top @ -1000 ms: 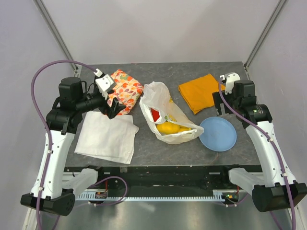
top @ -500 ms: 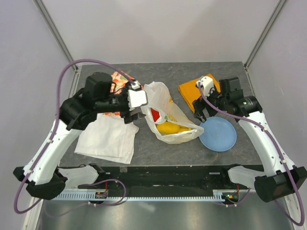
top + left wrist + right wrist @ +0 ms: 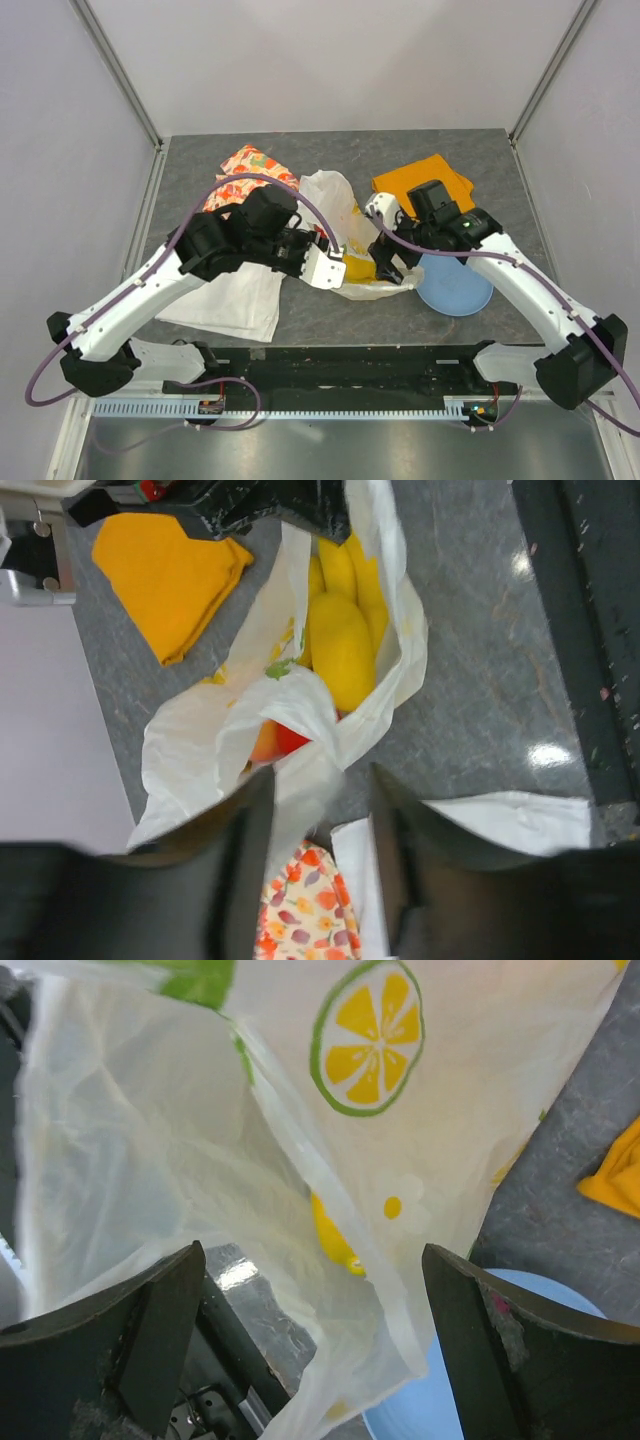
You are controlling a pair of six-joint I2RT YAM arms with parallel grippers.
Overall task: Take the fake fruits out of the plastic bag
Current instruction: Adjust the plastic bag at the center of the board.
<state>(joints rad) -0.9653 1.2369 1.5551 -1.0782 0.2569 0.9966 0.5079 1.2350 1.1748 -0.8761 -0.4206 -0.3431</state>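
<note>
The white plastic bag point(image 3: 330, 200) lies in the middle of the table, its mouth toward the near edge. Inside it I see the fake fruits: a yellow fruit point(image 3: 340, 650) beside bananas point(image 3: 340, 565), and a red-orange one point(image 3: 290, 740) deeper in. My left gripper point(image 3: 338, 258) is at the bag's near left side. In the left wrist view its jaws point(image 3: 320, 800) stand a little apart, with a fold of the bag point(image 3: 300, 780) against the left finger. My right gripper point(image 3: 385, 265) is open wide at the bag's right side, with bag film point(image 3: 150, 1140) and a banana tip point(image 3: 335, 1235) between its fingers.
A light-blue plate point(image 3: 460, 285) lies just right of the bag, under my right arm. An orange cloth point(image 3: 420, 185) lies behind it. A floral cloth point(image 3: 240, 165) is at the back left. A white cloth point(image 3: 235, 300) lies under my left arm.
Both arms have swung in from the sides to the bag. My left gripper's jaws have narrowed from wide open around a fold of the bag. The right gripper's jaws stayed wide.
</note>
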